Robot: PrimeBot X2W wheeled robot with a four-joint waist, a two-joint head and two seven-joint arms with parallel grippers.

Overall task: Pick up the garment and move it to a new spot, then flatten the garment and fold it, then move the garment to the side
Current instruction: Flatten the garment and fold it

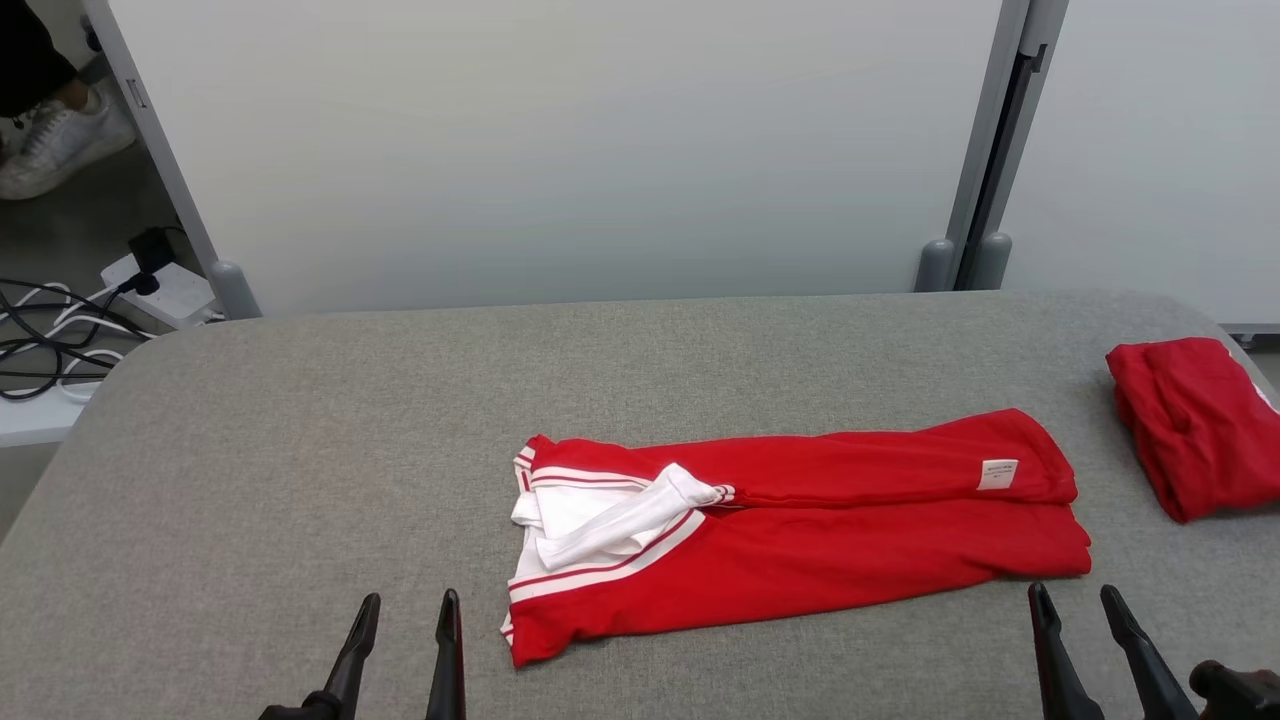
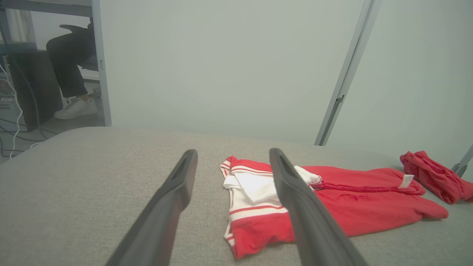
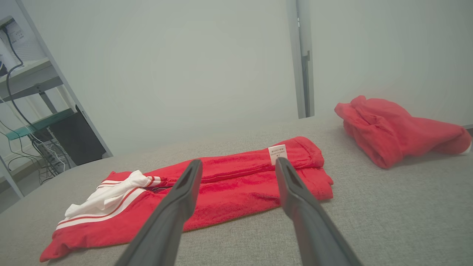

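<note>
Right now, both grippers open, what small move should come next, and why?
Probably bring the right gripper forward onto the near right corner of the garment: it lies as a long band, folded lengthwise only, and that open gripper hangs just short of it. The left gripper is open too.

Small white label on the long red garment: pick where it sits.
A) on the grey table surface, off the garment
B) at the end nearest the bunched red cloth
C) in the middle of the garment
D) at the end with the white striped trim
B: the small white label lies on the long red garment at its end toward the bunched red cloth, far from the white trim.
</note>
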